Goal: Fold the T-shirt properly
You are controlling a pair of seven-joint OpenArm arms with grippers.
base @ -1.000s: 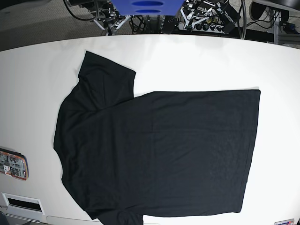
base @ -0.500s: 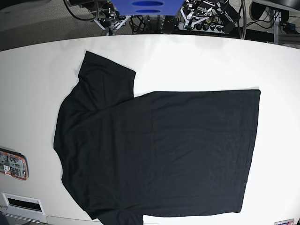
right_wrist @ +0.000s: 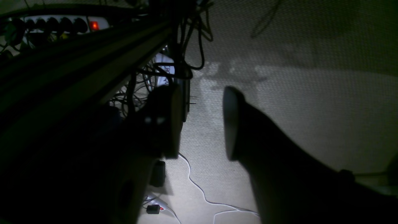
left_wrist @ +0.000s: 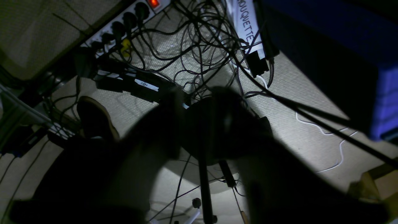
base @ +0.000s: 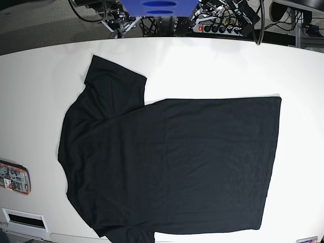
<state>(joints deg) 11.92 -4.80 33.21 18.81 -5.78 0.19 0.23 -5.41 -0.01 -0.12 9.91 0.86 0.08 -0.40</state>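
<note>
The black T-shirt lies spread flat on the white table, collar end to the left and hem to the right. One sleeve points to the far left corner; the other runs off the front edge. Both grippers show at the top of the base view. My left gripper hangs over the floor beyond the table, its dark fingers apart with nothing between them. My right gripper also hangs over the carpeted floor, open and empty. The shirt is out of both wrist views.
An orange-edged flat object and a white device sit at the table's front left. Behind the table are a power strip with a red light, tangled cables and a blue object.
The white hardware seen behind the table's far edge in the earlier base frames has shifted a little; a power strip with a red light now shows there. The shirt has not moved.
</note>
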